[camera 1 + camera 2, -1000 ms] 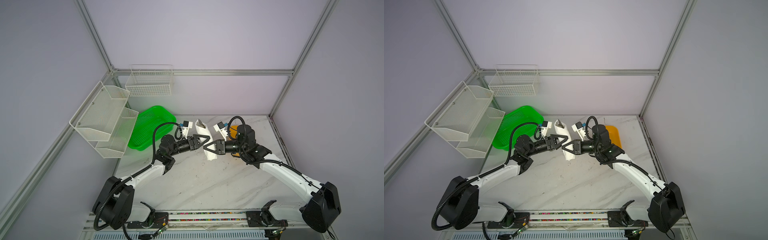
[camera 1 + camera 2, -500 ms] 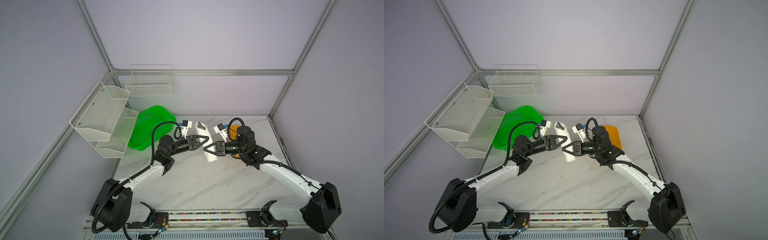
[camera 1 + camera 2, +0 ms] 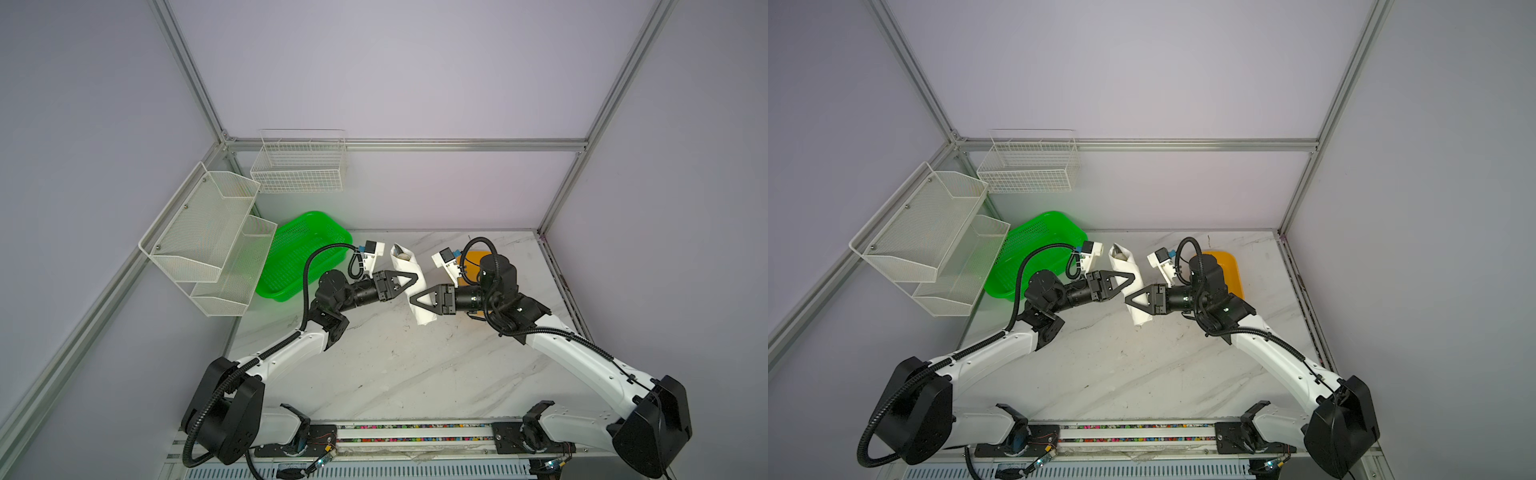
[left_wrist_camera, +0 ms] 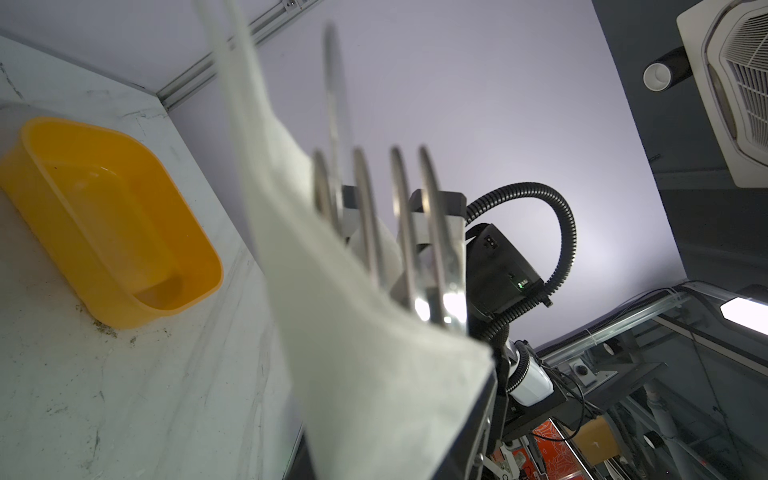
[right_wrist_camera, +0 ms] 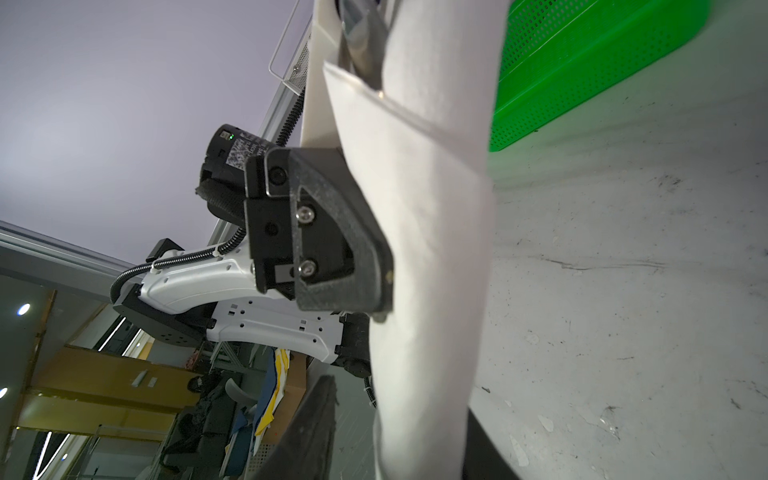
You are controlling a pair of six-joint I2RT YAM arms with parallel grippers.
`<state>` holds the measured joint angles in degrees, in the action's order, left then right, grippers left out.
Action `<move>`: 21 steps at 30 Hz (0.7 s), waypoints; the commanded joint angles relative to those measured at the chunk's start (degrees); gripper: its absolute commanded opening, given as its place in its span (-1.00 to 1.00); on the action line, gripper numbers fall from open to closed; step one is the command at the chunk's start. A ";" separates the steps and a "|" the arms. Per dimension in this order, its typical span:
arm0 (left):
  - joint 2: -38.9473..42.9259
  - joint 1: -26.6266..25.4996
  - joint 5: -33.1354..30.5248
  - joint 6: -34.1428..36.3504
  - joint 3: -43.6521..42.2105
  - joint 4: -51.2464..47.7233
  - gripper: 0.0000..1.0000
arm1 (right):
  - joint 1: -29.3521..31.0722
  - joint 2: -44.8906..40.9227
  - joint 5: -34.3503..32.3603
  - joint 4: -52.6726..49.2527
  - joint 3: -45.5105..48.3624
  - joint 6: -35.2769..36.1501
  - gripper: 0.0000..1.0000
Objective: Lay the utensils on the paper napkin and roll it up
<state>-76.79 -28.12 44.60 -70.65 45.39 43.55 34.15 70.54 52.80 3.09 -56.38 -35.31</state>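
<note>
White marbled tabletop (image 3: 415, 374) filled the lower half of both top views. On the walls at upper left hung a white two-tier mesh shelf (image 3: 208, 224) and a white wire basket (image 3: 299, 166); below them sat a green perforated plastic basket (image 3: 299, 249); a yellow plastic tub (image 3: 1225, 266) sat right of centre, empty as far as the left wrist view showed.

At frame centre the white paper napkin (image 3: 406, 264), already rolled into a tube, stood steeply tilted off the tabletop between both arms. The left gripper (image 3: 414, 277) pinched its upper part, one finger (image 5: 345, 249) flat on the paper. The right gripper (image 3: 413, 300) sat lower with jaws spread around the tube, and a gap showed beside its finger (image 5: 316, 428). The slim shiny metal utensils were inside the tube; fork tines (image 4: 405, 232) and a blurred slim piece poked out of the top end.

Change over the last second: arms barely shifted; left jaws had closed onto the tube and right jaws had loosened. This reads as a grip hand-over; rolling looks essentially done, with setting down or a regrasp likely left. Risk: with one pinch only, the paper could unwind or the utensils slide out of the lower end.
</note>
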 commanded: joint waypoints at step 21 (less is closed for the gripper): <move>1.72 -0.14 2.97 4.82 1.01 -2.28 0.19 | 0.13 0.87 0.71 -1.45 -3.24 3.00 -0.65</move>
<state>-76.55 -28.14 46.06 -67.33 45.39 40.16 34.13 71.70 53.32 -1.13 -57.06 -32.73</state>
